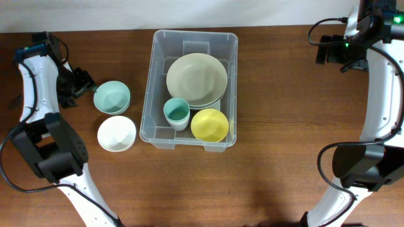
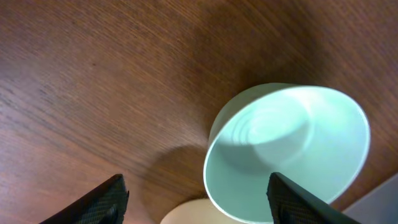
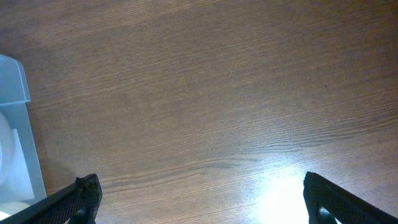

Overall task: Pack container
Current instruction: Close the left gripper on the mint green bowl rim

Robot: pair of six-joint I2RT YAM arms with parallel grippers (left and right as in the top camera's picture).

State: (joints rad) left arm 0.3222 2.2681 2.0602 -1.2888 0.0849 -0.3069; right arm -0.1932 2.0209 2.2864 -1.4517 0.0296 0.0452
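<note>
The clear plastic container point(image 1: 156, 47) sits at the table's middle. It holds beige plates point(image 1: 196, 79), a teal cup point(image 1: 176, 110) and a yellow bowl point(image 1: 209, 124). Its corner shows in the right wrist view point(image 3: 15, 81). A mint bowl point(image 1: 112, 97) and a white bowl point(image 1: 116, 133) stand on the table left of it. My left gripper point(image 1: 82, 83) is open and empty just left of the mint bowl point(image 2: 292, 149); the white bowl's rim point(image 2: 186, 213) shows below. My right gripper point(image 1: 329, 50) is open and empty over bare table at the far right.
The table is brown wood point(image 1: 284, 126). Both arms reach in from the front edge, left point(image 1: 53, 151) and right point(image 1: 360, 167). A cable loops beside the right arm.
</note>
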